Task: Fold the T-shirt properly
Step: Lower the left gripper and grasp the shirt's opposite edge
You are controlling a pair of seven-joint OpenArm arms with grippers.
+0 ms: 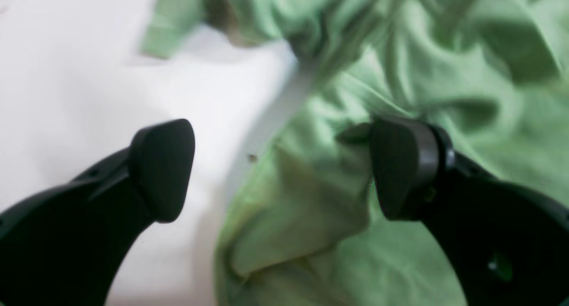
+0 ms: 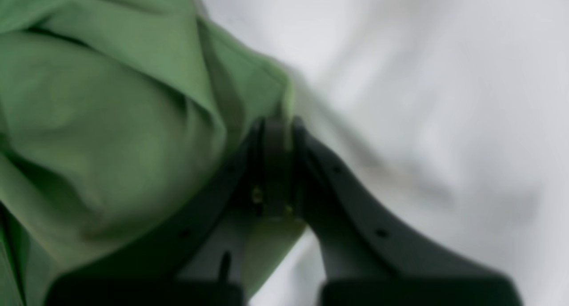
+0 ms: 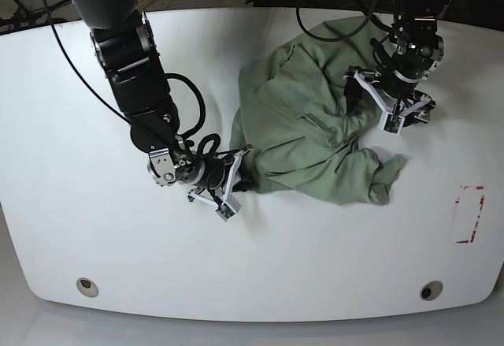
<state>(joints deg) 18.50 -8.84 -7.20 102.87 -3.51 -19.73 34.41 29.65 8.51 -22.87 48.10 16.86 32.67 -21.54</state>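
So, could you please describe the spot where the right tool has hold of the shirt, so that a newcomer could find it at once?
Start at the white table and find the crumpled green T-shirt near its middle. Follow the cloth to its pointed corner on the side of the big black arm; there the right tool is shut on the hem. The left tool, at the far edge, stands open and holds nothing.

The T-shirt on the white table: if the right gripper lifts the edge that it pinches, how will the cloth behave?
The T-shirt lies crumpled in soft folds, so it would likely hang limp and stretch out, not lift as one piece. It looks thin, probably light. The right gripper holds only an edge, which might slip.
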